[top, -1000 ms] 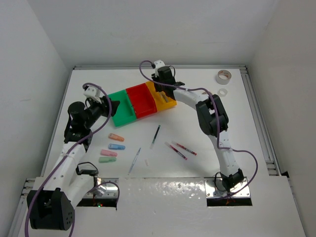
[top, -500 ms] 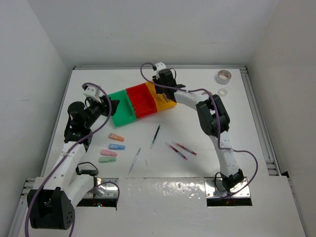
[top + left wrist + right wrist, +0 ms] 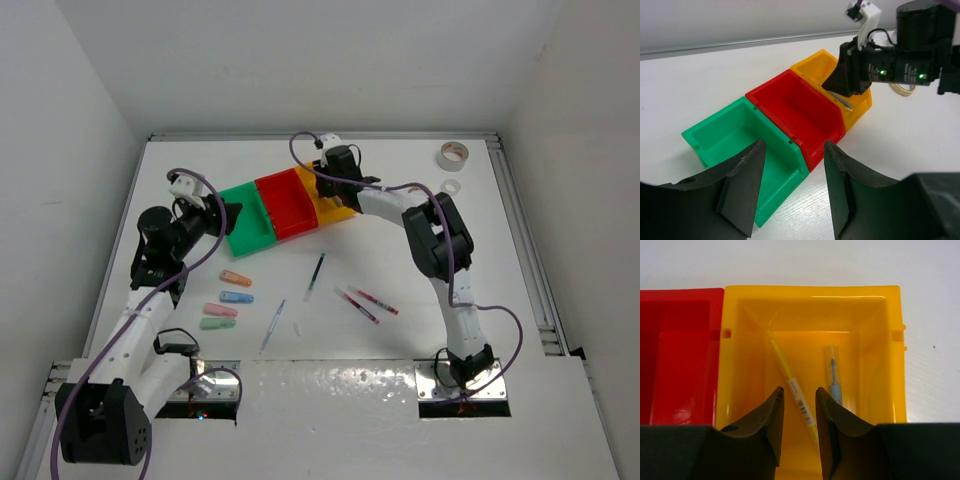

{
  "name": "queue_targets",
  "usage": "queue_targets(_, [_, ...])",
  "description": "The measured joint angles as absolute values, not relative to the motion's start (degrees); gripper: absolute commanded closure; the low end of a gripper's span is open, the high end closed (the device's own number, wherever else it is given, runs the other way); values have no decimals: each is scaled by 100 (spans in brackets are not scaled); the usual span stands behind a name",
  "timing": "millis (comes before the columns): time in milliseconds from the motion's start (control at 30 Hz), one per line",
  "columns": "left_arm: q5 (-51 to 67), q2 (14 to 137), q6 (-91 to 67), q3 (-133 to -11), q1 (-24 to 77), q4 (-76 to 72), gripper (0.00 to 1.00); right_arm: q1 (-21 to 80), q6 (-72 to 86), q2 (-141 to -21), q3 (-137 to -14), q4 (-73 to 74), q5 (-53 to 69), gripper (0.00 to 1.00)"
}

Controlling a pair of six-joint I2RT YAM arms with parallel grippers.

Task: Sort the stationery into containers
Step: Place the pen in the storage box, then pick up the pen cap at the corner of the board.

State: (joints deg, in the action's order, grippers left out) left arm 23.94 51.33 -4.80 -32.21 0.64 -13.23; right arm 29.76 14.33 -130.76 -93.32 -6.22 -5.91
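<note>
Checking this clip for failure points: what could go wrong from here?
1. The right gripper hangs low over the yellow bin with the yellow pen running beneath its slightly parted fingers; rising could snag the pen or bump the rim.
2. That bin is joined to the red bin and green bin, so a knock might shift all three toward the open left gripper.

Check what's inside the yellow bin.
Two pens lie in the yellow bin: a yellow pen, diagonal, and a grey-blue pen beside it. The right claw covers the bin's near end.
</note>
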Motion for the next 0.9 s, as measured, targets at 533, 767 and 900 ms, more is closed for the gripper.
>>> queue_targets(533, [2512,5133,506,-3575,231,40,52,3677,1463,-9277,-6781,-416,-827,50])
queue_targets(767, [1968,5022,-226,-3673,266,923,53,5234,1481,-9135,-5175,141,-727,59])
queue_targets(900, [1592,4980,-930,-3586,266,961,53,5933,1505,-9277,-4998,274,-687,55])
